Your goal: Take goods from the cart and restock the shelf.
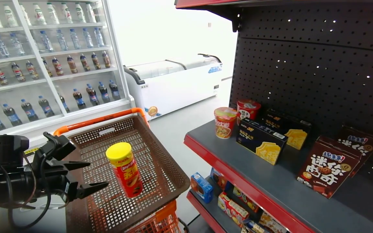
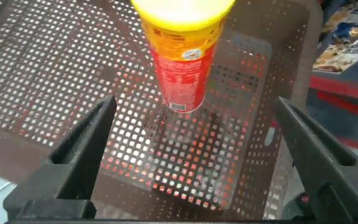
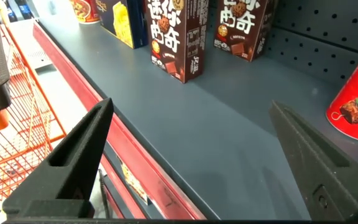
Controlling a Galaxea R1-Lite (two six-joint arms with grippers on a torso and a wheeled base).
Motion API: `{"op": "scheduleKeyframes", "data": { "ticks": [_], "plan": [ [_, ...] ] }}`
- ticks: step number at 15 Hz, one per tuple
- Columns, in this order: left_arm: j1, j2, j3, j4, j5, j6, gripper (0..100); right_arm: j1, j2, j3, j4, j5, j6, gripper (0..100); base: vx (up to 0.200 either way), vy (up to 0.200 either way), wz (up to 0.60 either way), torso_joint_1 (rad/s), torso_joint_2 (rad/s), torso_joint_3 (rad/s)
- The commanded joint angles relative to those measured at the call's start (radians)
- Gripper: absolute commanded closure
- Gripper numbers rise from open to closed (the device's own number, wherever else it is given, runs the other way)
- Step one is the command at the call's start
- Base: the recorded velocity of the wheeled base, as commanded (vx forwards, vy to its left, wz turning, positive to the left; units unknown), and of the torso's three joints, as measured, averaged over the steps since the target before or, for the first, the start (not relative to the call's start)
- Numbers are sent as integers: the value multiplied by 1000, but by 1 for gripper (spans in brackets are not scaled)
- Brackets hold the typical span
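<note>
The shelf [image 1: 225, 152] takes up the right side: a black pegboard back, a grey deck with a red front edge, and a lower tier underneath holding small packs, among them a blue box [image 1: 202, 187]. Across the room behind stand a glass-fronted drinks cooler [image 1: 44, 64] lined with bottles and a white chest freezer [image 1: 173, 81].

The cart [image 1: 108, 119] stands just left of the shelf, with an orange frame carrying a brown perforated basket [image 1: 160, 161].

The left hand [image 1: 97, 174] hangs over the left side of the basket with its fingers spread wide and holding nothing. In the left wrist view this hand [image 2: 194, 102] faces the chip canister, which sits ahead between the two fingers and apart from both. The right hand [image 3: 191, 106] hovers over a bare stretch of the shelf's grey deck, also spread wide and empty.

On the deck, two dark brown cookie boxes [image 1: 329, 168] stand upright to the right, one behind the other. Farther along are two dark blue boxes [image 1: 261, 140] with yellow pictures.

The chip canister [image 1: 125, 170], red with a yellow lid, stands on its base on the basket's mesh floor, near the middle.

At the deck's far end stand two cup noodles, one with a pale lid [image 1: 225, 122] and a red one [image 1: 248, 109] behind it.
</note>
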Motion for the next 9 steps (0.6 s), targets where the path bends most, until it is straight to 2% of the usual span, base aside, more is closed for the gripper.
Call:
{"op": "scheduleKeyframes", "data": {
  "ticks": [1, 5, 7, 9],
  "plan": [
    [-14, 76, 0, -23, 10, 3, 0, 0, 0, 0, 1, 0, 0, 0, 0, 0, 0, 0, 0, 0],
    [-38, 165, -25, -84, 19, -2, 0, 0, 0, 0, 0, 0, 0, 0, 0, 0, 0, 0, 0, 0],
    [-63, 205, -35, -153, 21, -2, 0, 0, 0, 0, 1, 0, 0, 0, 0, 0, 0, 0, 0, 0],
    [-86, 246, -35, -219, 21, -20, 0, 0, 0, 0, 0, 0, 0, 0, 0, 0, 0, 0, 0, 0]
  ]
}}
